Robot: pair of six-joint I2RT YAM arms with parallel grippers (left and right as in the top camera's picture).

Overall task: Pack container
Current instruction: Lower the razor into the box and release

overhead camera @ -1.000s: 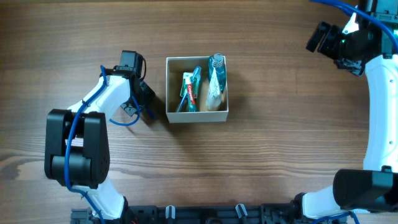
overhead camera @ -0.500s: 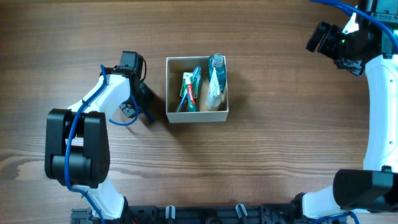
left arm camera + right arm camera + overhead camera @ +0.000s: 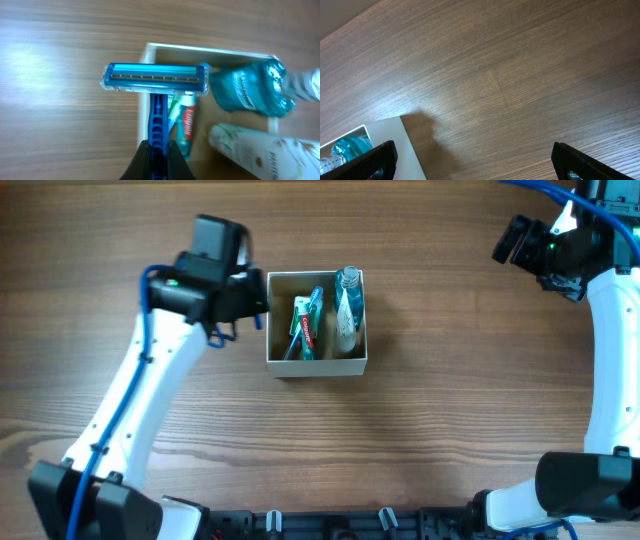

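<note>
The container (image 3: 318,367) is a square white-walled box at the table's middle, also seen in the left wrist view (image 3: 200,50) and the right wrist view (image 3: 385,145). It holds a teal mouthwash bottle (image 3: 347,292), a toothpaste tube (image 3: 305,325) and a white tube (image 3: 345,337). My left gripper (image 3: 250,305) hovers at the container's left wall, shut on the handle of a blue razor (image 3: 155,80); the razor head hangs over the wall's edge. My right gripper (image 3: 515,242) is wide open and empty, raised at the far right.
Bare wooden table surrounds the container on all sides. The mouthwash bottle (image 3: 250,90), toothpaste tube (image 3: 186,122) and white tube (image 3: 255,152) fill most of the container's right and middle; a narrow strip remains along its left wall.
My left arm has risen from the table left of the container and swung up and right to the container's left wall, carrying the razor. The right arm has not moved.
</note>
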